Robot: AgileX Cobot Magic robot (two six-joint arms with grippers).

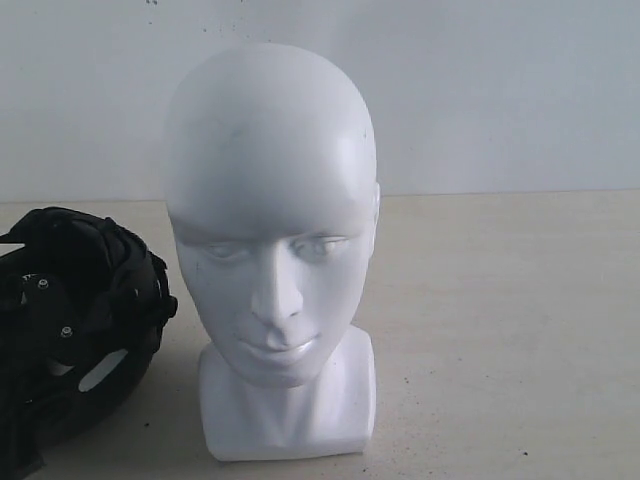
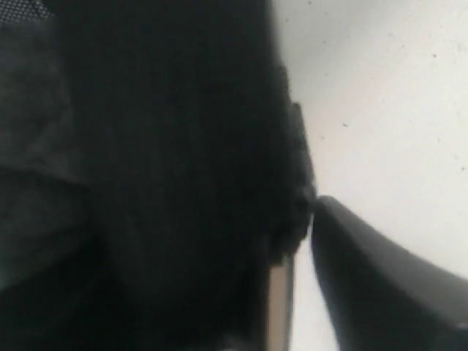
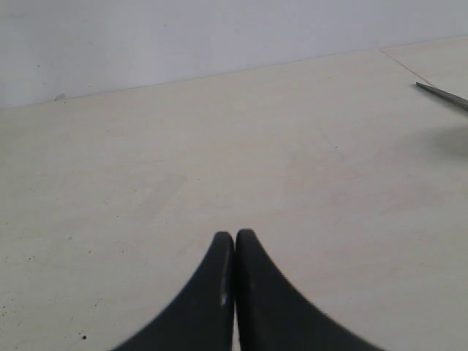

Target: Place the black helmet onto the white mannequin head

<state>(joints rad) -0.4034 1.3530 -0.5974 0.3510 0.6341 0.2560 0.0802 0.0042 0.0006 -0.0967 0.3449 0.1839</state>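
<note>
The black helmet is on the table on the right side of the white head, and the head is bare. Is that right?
Not quite. In the exterior view the rounded matte-black helmet sits to the left of the glossy white bald mannequin head, not the right. It is on the pale table, and the head is bare.

We are looking in on what is reading as a robotics lab bench: a bare, pale tabletop (image 1: 500, 340) is running back to a plain white wall (image 1: 500, 90). A white mannequin head (image 1: 270, 230) and a black helmet (image 1: 100, 240) are sitting on it like test props, while the right gripper (image 3: 235, 238), black with fingers pressed together, is showing over the speckled surface in its wrist camera.
</note>
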